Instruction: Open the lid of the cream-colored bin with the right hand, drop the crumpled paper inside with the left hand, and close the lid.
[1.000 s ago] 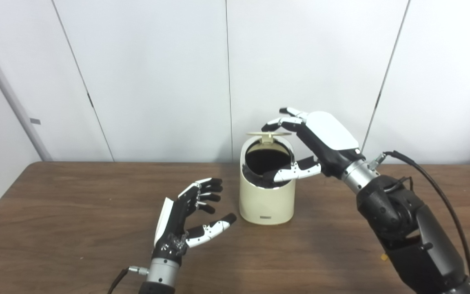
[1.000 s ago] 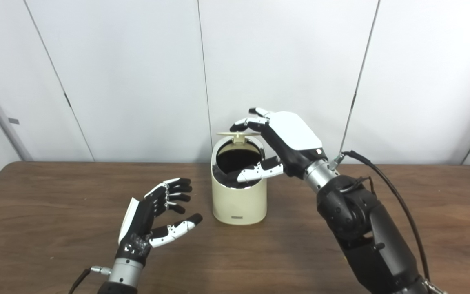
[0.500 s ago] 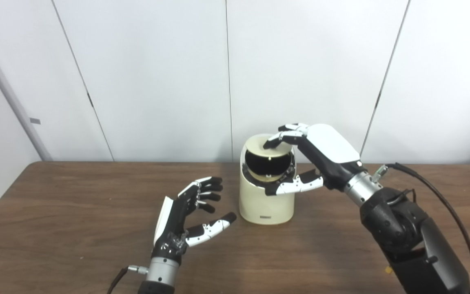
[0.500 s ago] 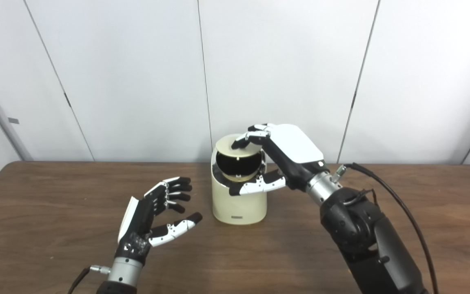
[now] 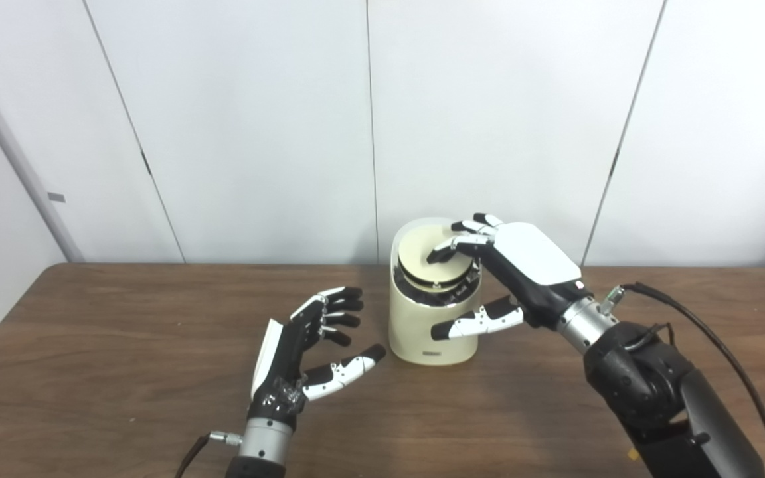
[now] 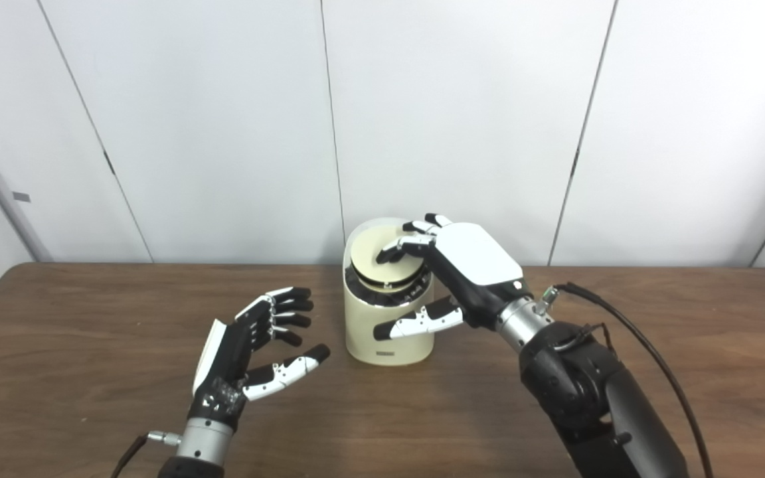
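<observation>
A cream-colored bin [image 5: 422, 332] stands upright at the middle of the brown table [image 5: 90, 372]. Its round lid [image 5: 425, 255] lies nearly flat over the bin's mouth, with a thin dark gap showing at the front rim. My right hand [image 5: 509, 275] reaches over the bin from the right; its fingertips [image 5: 445, 251] rest on top of the lid and its thumb hangs in front of the bin's wall. My left hand [image 5: 309, 355] hovers open to the left of the bin, palm turned toward it, holding nothing. No crumpled paper is in sight.
White wall panels [image 5: 256, 133] rise directly behind the table's far edge. A black cable [image 5: 708, 325] loops from my right forearm over the right side of the table.
My right hand came down with the lid, which swung from tilted up above the open mouth to nearly flat over it. The left hand stayed where it was.
</observation>
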Motion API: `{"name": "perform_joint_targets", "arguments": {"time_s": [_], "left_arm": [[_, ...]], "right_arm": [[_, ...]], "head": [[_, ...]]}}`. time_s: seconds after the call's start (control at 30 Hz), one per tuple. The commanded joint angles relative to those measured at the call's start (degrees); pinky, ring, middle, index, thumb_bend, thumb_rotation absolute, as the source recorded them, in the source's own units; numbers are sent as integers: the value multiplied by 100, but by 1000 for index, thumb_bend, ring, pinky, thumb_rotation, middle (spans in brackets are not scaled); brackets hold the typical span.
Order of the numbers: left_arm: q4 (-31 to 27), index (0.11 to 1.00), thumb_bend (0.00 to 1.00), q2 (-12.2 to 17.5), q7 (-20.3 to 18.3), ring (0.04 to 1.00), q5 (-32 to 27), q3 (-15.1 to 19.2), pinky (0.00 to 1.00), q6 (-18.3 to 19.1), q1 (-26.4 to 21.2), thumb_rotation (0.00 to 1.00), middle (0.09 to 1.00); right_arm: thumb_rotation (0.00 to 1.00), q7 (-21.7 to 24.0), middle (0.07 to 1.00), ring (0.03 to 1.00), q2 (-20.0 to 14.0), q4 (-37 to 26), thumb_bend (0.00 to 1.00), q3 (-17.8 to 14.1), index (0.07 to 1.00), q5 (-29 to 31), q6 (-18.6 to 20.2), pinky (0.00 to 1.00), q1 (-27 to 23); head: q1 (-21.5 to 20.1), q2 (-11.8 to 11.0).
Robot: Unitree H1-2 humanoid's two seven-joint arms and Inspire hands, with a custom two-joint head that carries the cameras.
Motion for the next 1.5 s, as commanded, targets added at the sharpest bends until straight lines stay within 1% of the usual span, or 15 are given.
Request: {"name": "perform_joint_targets", "arguments": {"time_s": [0.0, 0.1, 0.33, 0.5, 0.73, 0.8, 1.07, 1.13, 1.23, 1.47], "left_arm": [[-234, 748, 722, -25, -7, 666, -25, -4, 556, -110, -132, 130, 724], [-246, 747, 721, -40, 0, 667, -30, -2, 554, -83, -126, 125, 725], [-256, 745, 724, -39, 9, 664, 20, -5, 549, -47, -140, 127, 720], [-241, 745, 718, -39, 1, 670, -8, 0, 556, -67, -148, 126, 723], [-246, 744, 723, -49, 3, 666, -31, 16, 555, -43, -162, 120, 718], [-268, 744, 719, -45, -5, 666, -28, 12, 557, -38, -157, 119, 717], [-305, 746, 719, -30, -43, 664, -53, 49, 555, -20, -141, 119, 720], [-324, 747, 717, -22, -52, 662, -36, 52, 550, -5, -137, 125, 721], [-339, 746, 716, -26, -71, 661, -79, 68, 553, 12, -139, 119, 720], [-361, 745, 718, -43, -107, 659, -176, 92, 550, 10, -143, 113, 721]], "right_arm": [[585, -79, 701, 891, -51, -89, 742, 5, 709, -74, -190, 988, -202], [577, -82, 698, 891, -63, -59, 744, 51, 709, -116, -246, 998, -200], [610, -81, 698, 891, -81, 35, 756, 130, 709, -182, -410, 985, -173], [576, -107, 695, 887, -57, 96, 763, 169, 708, -238, -487, 965, -139], [546, 36, 698, 893, -51, 65, 755, 199, 708, -203, -415, 988, -98], [536, 52, 698, 893, -60, 52, 755, 197, 705, -206, -406, 996, -86], [525, 45, 695, 879, -93, 117, 750, 243, 696, -451, -355, 963, -36], [527, 1, 689, 868, -89, 159, 748, 249, 689, -501, -372, 941, -22], [537, -13, 686, 864, -85, 179, 747, 261, 685, -564, -349, 917, -5], [624, 311, 713, 900, -101, 75, 727, 316, 708, -712, -22, 954, 20]], "head": [[0, 1], [10, 15], [53, 52], [49, 65], [49, 79], [56, 114], [72, 150], [67, 155], [57, 158], [65, 168]]}}
